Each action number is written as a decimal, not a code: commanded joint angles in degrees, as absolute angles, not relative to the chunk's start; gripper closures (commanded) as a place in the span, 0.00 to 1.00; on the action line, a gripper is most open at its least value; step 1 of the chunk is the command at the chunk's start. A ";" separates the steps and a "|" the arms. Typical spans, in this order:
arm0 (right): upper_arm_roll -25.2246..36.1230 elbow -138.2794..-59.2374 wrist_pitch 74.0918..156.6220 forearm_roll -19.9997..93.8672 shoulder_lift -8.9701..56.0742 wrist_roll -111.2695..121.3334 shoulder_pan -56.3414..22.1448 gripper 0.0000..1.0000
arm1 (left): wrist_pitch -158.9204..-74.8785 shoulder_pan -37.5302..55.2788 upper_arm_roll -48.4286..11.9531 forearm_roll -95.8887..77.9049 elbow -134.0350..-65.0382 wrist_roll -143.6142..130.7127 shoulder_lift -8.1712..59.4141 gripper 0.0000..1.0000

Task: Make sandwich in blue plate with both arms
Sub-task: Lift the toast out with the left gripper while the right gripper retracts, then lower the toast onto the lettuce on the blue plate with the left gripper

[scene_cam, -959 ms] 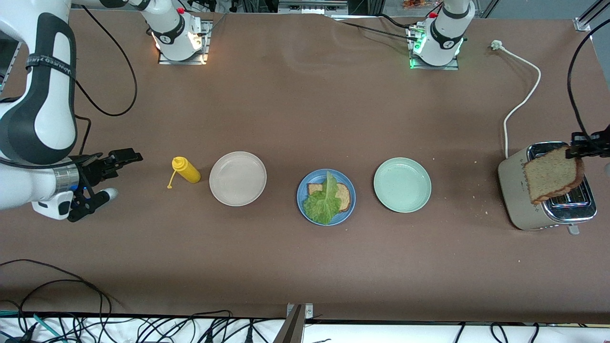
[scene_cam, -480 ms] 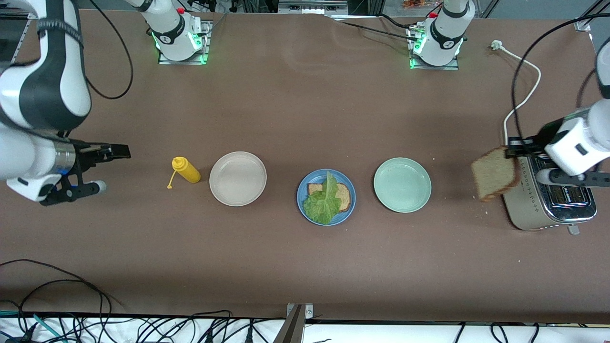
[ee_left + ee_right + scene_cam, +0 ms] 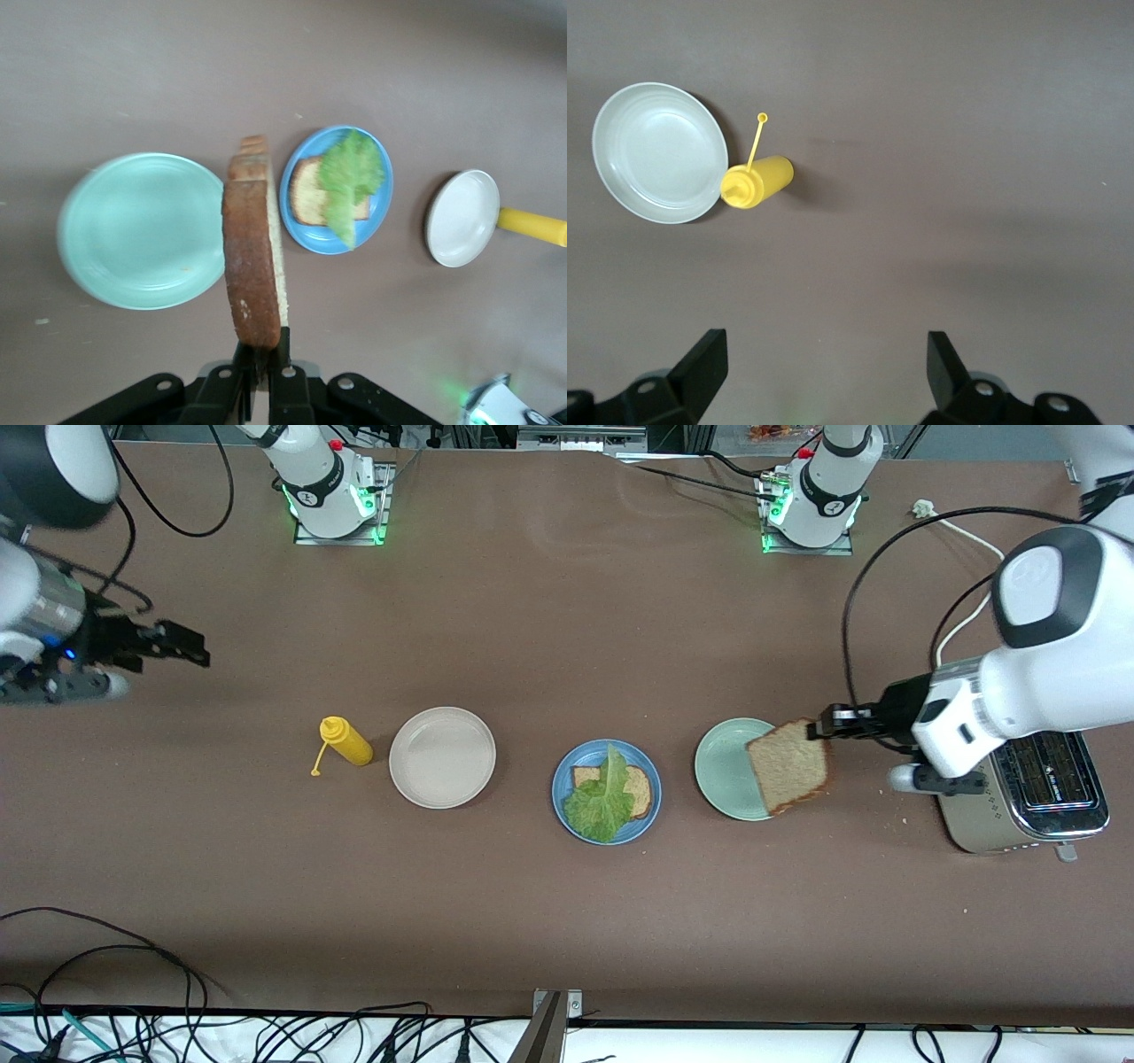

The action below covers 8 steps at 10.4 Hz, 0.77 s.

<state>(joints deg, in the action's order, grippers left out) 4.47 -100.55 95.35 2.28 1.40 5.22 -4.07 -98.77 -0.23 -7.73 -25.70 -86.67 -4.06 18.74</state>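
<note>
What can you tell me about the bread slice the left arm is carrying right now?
The bread slice is square, brown and speckled with a darker crust, whole. It hangs on edge in the air, pinched at one edge by the shut left gripper. It is over the rim of the pale green plate, short of the blue plate. Nothing else touches it.

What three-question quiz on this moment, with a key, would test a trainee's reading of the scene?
1. True or false: the left gripper holds a bread slice over the pale green plate.
2. What already lies on the blue plate?
A. Nothing
B. A bread slice under a lettuce leaf
C. The yellow bottle
3. How do the right gripper's jaws stand, and do they hold anything?

Key: 1 true. 2 B. 3 Open and holding nothing, over bare table at the right arm's end.
</note>
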 commanded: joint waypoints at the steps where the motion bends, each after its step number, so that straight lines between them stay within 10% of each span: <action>1: 5.62 -101.36 90.65 1.14 -5.28 3.78 -2.72 0.00 | -101.32 4.64 -7.12 -31.28 -85.61 -4.48 23.88 1.00; 8: 5.36 -96.51 90.09 0.97 -3.96 -0.88 -3.34 0.00 | -119.94 12.47 -13.18 -40.08 -82.00 -13.45 36.29 1.00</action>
<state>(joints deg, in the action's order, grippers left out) 5.63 -99.23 91.16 1.29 -5.47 1.30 -3.12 -115.05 11.07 -11.22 -38.39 -84.74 -12.09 32.79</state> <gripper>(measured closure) 0.000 0.912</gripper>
